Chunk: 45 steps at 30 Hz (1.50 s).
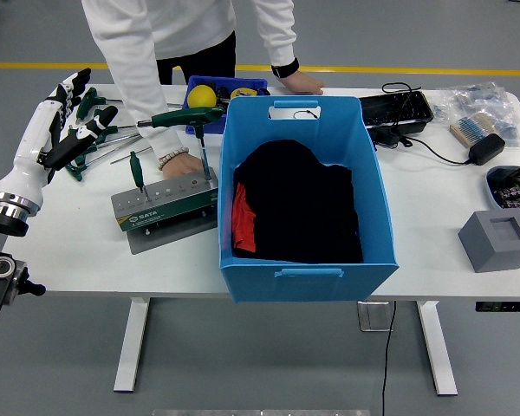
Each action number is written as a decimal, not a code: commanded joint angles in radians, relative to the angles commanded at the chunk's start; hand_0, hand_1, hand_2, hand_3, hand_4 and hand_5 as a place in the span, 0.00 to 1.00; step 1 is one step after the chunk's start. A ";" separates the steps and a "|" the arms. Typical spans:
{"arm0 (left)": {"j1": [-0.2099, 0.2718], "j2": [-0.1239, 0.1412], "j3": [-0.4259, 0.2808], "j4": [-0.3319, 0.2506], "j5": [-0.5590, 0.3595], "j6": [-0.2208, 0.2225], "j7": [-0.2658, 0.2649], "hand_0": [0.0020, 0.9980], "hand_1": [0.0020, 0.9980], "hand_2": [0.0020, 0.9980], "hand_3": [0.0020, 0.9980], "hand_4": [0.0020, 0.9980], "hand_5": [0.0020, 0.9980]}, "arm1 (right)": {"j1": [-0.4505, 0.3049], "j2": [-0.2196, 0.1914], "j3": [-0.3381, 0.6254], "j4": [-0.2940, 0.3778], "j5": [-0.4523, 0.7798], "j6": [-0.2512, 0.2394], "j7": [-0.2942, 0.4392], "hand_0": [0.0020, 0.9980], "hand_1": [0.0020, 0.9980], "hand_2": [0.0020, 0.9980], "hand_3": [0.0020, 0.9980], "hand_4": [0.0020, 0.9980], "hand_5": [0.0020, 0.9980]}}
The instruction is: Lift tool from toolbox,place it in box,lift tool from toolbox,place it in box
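Observation:
A grey metal tool stand (166,206) sits left of the big blue box (305,199). Two green-handled T wrenches stand in it: a small one (135,171) at its left and a tall one (191,123) at its right. More green T wrenches (104,130) lie loose behind it. My left hand (71,108) hovers open above those loose wrenches, fingers spread, holding nothing. A person's hand (179,161) rests on the stand's top. The box holds black and red cloth (295,212).
A person in a white top (169,35) leans over the far edge, the other hand (302,83) on the table. A small blue bin with a yellow ball (204,94) stands behind the box. A black tray (397,110), cables, a brush (472,128) and a grey block (497,240) lie right.

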<state>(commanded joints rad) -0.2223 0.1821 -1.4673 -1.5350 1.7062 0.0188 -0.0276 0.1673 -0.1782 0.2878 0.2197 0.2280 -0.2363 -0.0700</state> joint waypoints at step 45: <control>-0.519 -0.056 0.518 0.406 0.503 -0.173 0.511 0.58 0.58 0.56 0.61 1.00 0.65 | -0.001 -0.011 0.052 -0.008 -0.070 -0.001 -0.021 0.64 0.62 0.70 0.55 0.78 0.67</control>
<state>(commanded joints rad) -0.7409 0.1257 -0.9491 -1.1289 2.2092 -0.1539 0.4835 0.1659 -0.1887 0.3400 0.2121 0.1575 -0.2369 -0.0914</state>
